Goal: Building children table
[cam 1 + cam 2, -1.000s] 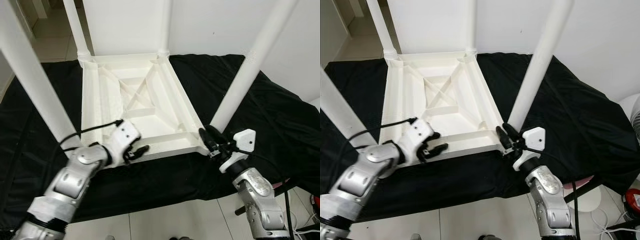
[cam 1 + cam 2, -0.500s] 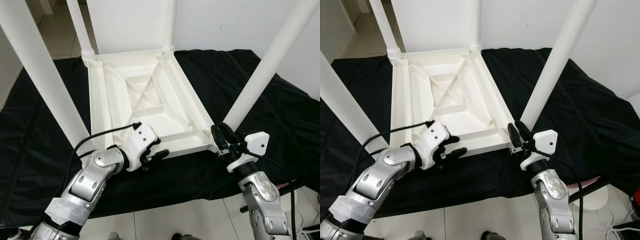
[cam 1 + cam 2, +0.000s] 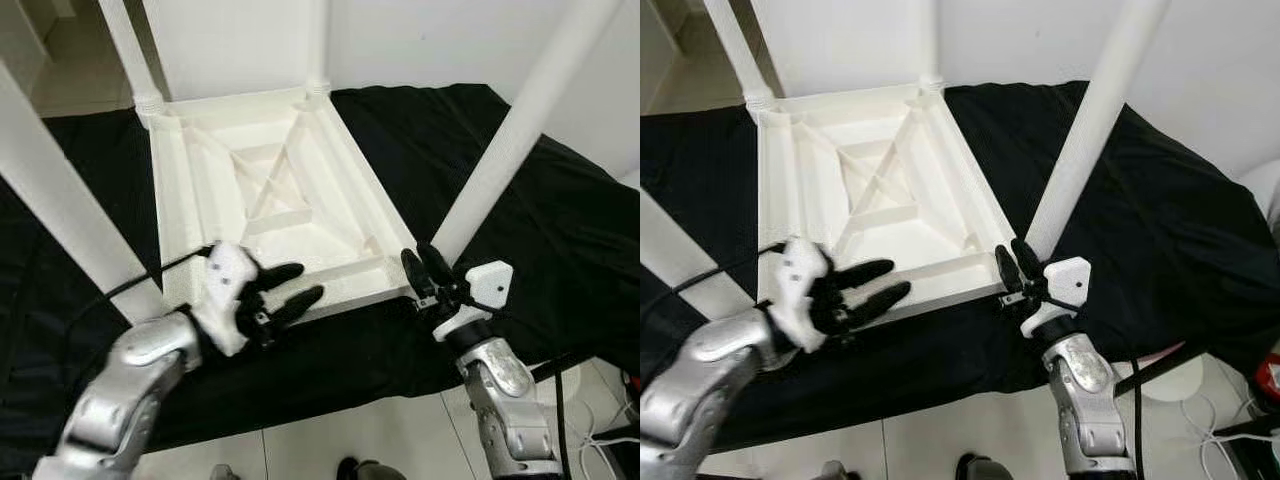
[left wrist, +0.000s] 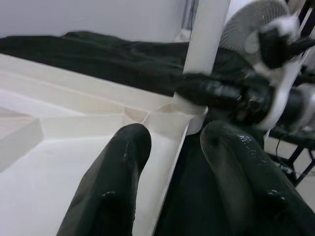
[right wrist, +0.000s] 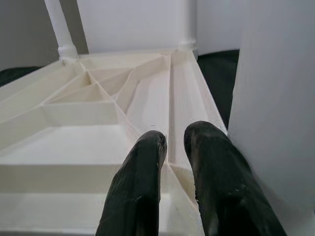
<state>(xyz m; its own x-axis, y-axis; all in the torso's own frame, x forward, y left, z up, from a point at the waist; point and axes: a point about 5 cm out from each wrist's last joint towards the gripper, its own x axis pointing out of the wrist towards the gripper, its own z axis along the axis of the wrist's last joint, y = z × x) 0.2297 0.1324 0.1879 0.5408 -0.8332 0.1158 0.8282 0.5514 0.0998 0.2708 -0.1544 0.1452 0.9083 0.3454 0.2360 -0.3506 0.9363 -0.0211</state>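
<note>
Lying upside down, the white children's table point(image 3: 270, 190) rests with its top flat on a black cloth point(image 3: 520, 230), its four round legs pointing straight up out of frame. Its long axis runs away from the robot toward the white wall point(image 3: 420, 40). The underside faces up: a shallow moulded tray of matte white plastic with raised rim walls, crossed diagonal ribs and a few straight cross-ribs. Each leg is a smooth white tube seated in a ringed socket at a corner; the near right leg point(image 3: 520, 130) and near left leg point(image 3: 60, 200) rise steeply past the camera, the far left leg point(image 3: 125, 50) and far right leg point(image 3: 317, 45) stand by the wall.

Left gripper point(image 3: 285, 290): jaws parted, holding nothing, fingers lying across the near rim of the table, one over the inside of the tray and one over the outer edge, as the left wrist view confirms.

Right gripper point(image 3: 425, 270): at the near right corner, just beside the base of the near right leg. Jaws set only slightly apart; the right wrist view shows an inner lengthwise rib between the fingers point(image 5: 142, 187), but a firm grip cannot be confirmed.

Cloth is wrinkled and drapes over a low support. Pale tiled floor point(image 3: 330, 440) lies below, with white cables point(image 3: 610, 430) at the right.
</note>
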